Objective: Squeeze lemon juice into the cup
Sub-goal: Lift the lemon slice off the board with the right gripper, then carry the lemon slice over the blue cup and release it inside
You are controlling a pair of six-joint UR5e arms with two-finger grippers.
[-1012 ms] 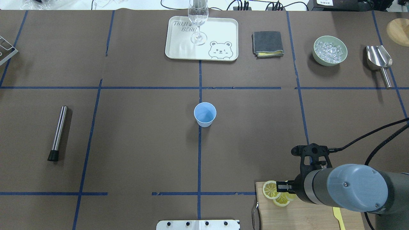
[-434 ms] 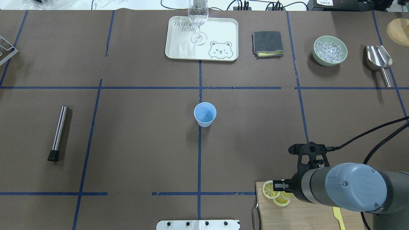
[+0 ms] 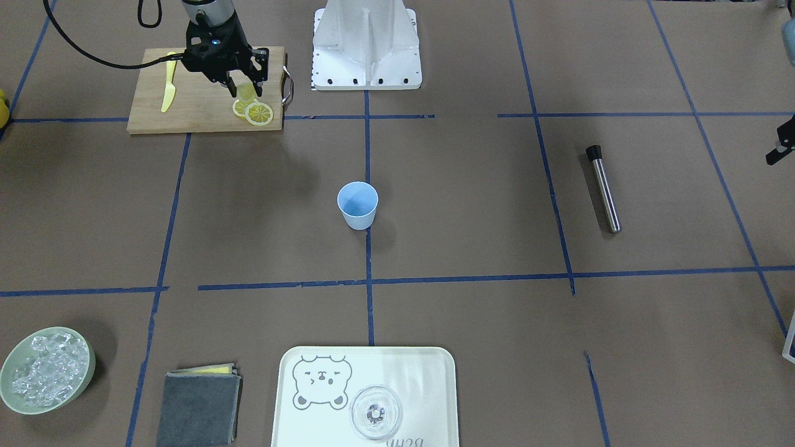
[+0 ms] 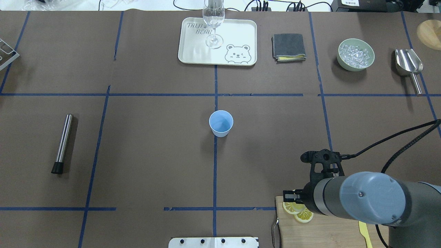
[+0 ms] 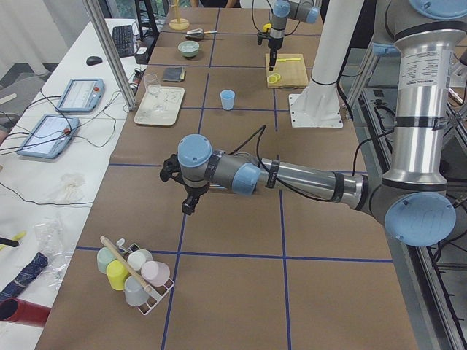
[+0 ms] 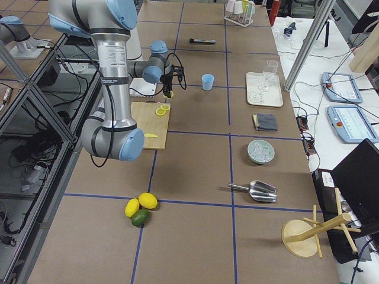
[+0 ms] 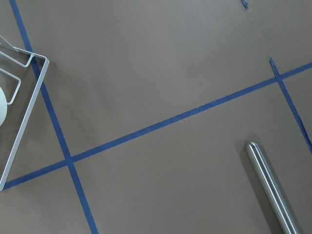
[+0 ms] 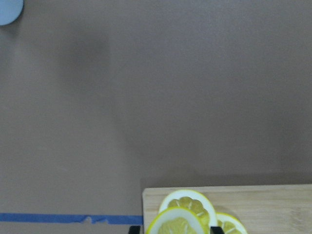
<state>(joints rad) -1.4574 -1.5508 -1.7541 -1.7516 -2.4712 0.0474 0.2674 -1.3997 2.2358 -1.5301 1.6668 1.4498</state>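
Observation:
The light-blue cup stands upright at the table's middle; it also shows in the front view. My right gripper is over the wooden cutting board, shut on a lemon slice that it holds on edge well above the board. Two more lemon slices lie flat on the board below it, at its corner nearest the cup. In the overhead view the right gripper hangs over the board's far left corner. My left gripper hovers at the table's far left; I cannot tell whether it is open.
A yellow plastic knife lies on the board. A steel muddler lies at the left. At the far edge are a tray with a clear glass, a grey cloth, an ice bowl and a scoop.
My right arm has moved left along the board's far edge, carrying one lemon slice off the pile. The cup has not moved.

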